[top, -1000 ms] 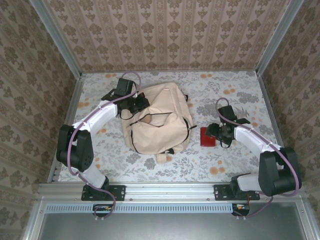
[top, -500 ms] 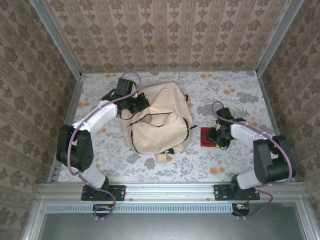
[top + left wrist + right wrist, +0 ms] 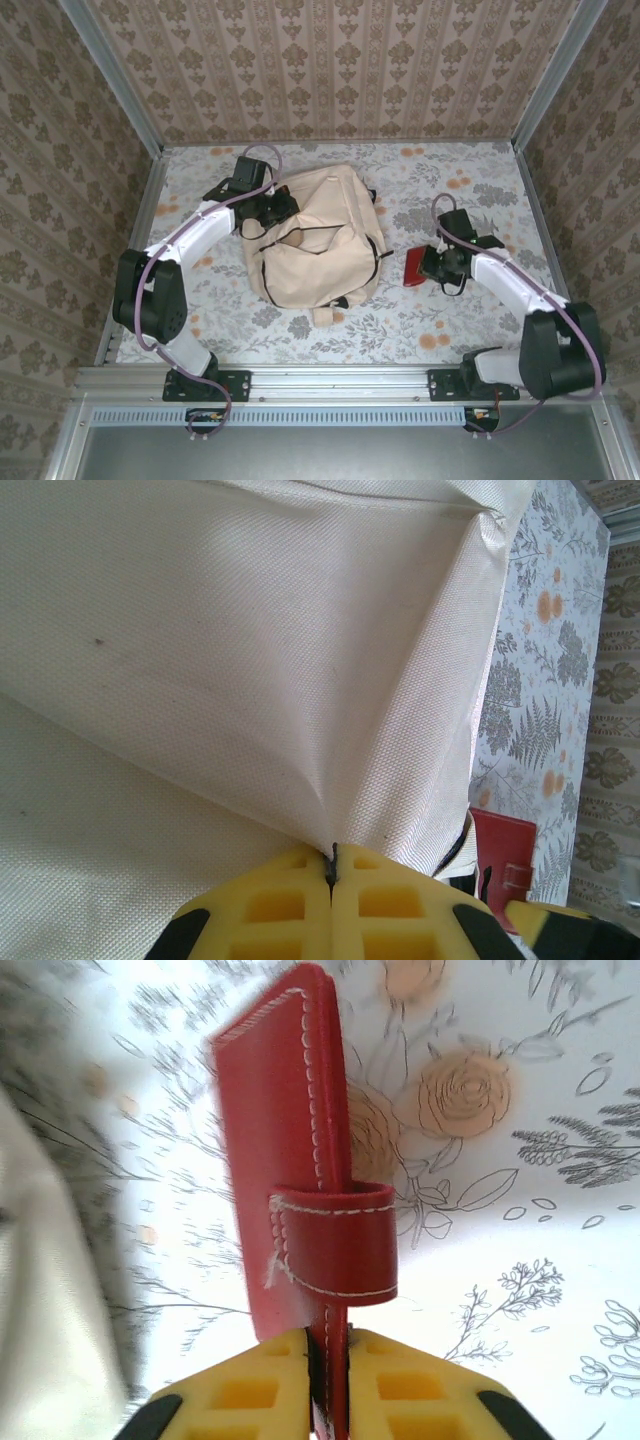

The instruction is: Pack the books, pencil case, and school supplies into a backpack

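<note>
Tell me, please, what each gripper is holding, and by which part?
The left gripper pinches a fabric fold of the backpack. The right gripper clamps the red pouch by its thin edge, at the end with the loop.

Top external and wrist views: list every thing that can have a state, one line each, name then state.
backpack: lying on the table, main zipper open, its fabric pulled taut into a ridge.
red pouch: tilted up on edge beside the backpack, strap loop closed.
left gripper: shut, pinching the backpack's fabric.
right gripper: shut on the red pouch's edge.
</note>
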Action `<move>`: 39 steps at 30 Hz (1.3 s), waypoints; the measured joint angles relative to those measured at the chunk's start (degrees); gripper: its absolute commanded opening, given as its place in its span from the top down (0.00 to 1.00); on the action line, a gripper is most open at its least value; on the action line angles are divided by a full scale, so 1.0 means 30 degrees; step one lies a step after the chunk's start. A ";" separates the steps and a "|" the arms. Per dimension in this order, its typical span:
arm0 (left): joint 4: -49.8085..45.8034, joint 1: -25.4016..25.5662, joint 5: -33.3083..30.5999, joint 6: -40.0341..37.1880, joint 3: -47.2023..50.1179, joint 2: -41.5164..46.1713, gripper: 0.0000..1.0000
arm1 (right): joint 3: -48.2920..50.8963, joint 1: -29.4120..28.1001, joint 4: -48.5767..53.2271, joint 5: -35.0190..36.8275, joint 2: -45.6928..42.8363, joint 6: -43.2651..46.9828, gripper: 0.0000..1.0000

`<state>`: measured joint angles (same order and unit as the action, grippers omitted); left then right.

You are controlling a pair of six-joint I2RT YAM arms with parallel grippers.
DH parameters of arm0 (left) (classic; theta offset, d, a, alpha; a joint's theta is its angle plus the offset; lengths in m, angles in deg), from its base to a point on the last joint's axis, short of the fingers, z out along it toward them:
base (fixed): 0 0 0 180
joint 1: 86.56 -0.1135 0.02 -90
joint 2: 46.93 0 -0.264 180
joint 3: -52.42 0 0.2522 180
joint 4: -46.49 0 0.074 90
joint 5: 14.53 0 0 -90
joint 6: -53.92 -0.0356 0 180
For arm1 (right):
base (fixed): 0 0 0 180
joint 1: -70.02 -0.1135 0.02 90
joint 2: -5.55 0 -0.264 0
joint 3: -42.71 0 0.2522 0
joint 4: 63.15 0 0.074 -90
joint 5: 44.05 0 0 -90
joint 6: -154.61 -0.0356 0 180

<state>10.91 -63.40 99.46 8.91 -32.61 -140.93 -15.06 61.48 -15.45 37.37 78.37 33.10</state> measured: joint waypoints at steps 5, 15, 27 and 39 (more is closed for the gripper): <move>0.0000 0.0000 0.0007 0.0000 0.0000 0.0000 1.00 | -0.0612 0.0007 0.0342 -0.0539 -0.2404 -0.0197 0.99; 0.0007 0.0000 0.0022 0.0007 0.0000 0.0000 1.00 | -0.1282 -0.3381 -0.2586 -0.5836 -0.3228 -0.2186 0.98; 0.0007 0.0131 0.0109 0.0000 -0.0044 0.0015 1.00 | -0.4335 -0.7970 -0.6586 -0.7679 0.4167 -0.5100 0.98; -0.0015 0.0131 0.0306 -0.0022 -0.0044 0.0459 1.00 | -0.6579 -0.7774 -0.7541 -0.7271 0.7912 -0.6717 0.98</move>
<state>10.86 -63.01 100.38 8.84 -32.74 -139.55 -34.79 38.16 -38.08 15.55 102.10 12.95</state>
